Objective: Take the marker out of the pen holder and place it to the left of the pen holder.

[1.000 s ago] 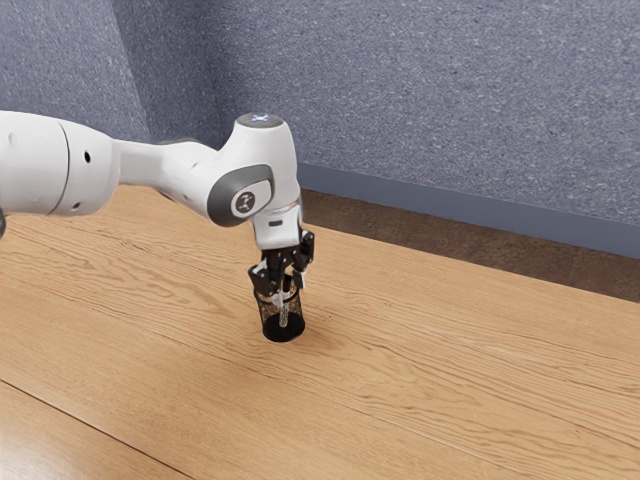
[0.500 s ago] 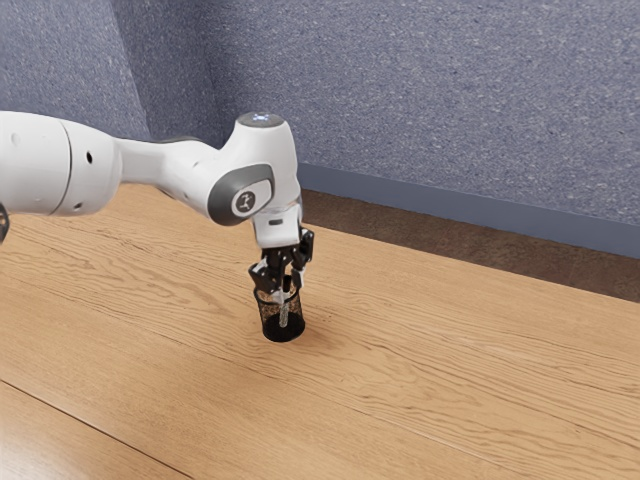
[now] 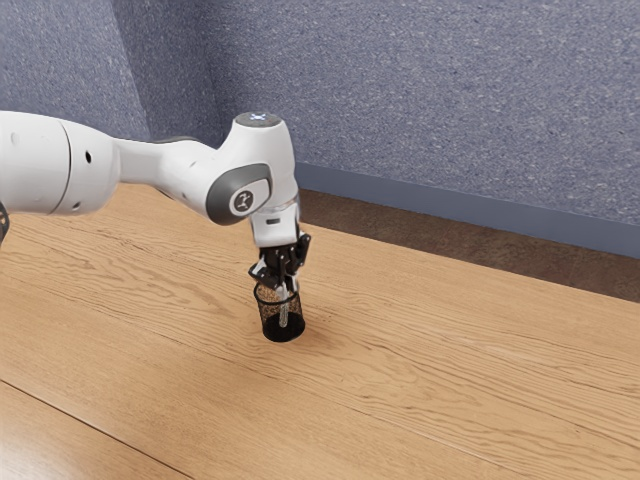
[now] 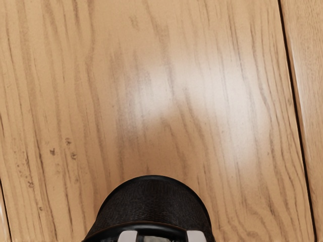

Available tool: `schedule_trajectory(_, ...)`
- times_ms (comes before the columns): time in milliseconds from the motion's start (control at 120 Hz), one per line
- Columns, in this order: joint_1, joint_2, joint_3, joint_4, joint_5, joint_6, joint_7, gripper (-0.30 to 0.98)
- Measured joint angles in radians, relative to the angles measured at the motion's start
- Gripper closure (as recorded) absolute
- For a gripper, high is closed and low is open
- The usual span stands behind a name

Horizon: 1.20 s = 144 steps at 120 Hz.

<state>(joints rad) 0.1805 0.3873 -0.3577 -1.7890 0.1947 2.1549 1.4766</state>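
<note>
Black two-finger tool [image 3: 281,288] at the mouth of a black wire-mesh pen holder [image 3: 269,319]: grasping stage

Pale, slender marker [image 3: 284,314] inside the pen holder, visible through the mesh in the exterior view, lower part down in the cup and upper part leading up to the tool. Pen holder upright on a light-brown wood-grain desk [image 3: 450,380]; black rim near the lower edge of the wrist view. White, grey-trimmed robot arm [image 3: 50,165] reaching in from the exterior view's left, wrist bent downward above the cup. Behind, a speckled blue-grey wall [image 3: 450,110].

State of the tool: directly over the cup and close about the marker's upper end; exact opening, and any firm hold on the marker, impossible to tell.

Step in hand, as judged: securing the marker before extraction. Removal and placing both yet to be done.

Next move, as judged: confirm a firm grip, then lift straight up until well clear of the rim; only afterwards shift to the left of the pen holder, lower and release. Possible fault: sideways travel too early, with the marker catching on the mesh and tipping the cup.
</note>
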Motion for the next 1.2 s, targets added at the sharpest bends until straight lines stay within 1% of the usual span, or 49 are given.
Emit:
schedule_trajectory(167,0.001,-0.008,0.0,0.001,0.0,0.005,0.004,0.72)
schedule_trajectory(367,0.001,-0.098,-0.002,0.012,-0.002,-0.002,0.005,0.75)
schedule_trajectory(625,0.008,-0.188,0.0,0.013,-0.003,-0.065,0.003,0.77)
schedule_trajectory(700,0.017,-0.193,0.007,0.014,-0.001,-0.08,0.004,0.77)
schedule_trajectory(858,0.075,-0.161,0.022,0.034,0.005,-0.099,0.01,0.77)
schedule_trajectory(967,0.104,-0.105,0.039,0.093,0.033,-0.104,0.019,0.77)
schedule_trajectory(1058,0.111,-0.056,0.099,0.137,0.062,-0.103,0.026,0.77)
schedule_trajectory(1133,0.112,-0.011,0.124,0.159,0.121,-0.069,0.031,0.77)
schedule_trajectory(1200,0.105,0.022,0.172,0.164,0.165,-0.01,0.033,0.77)
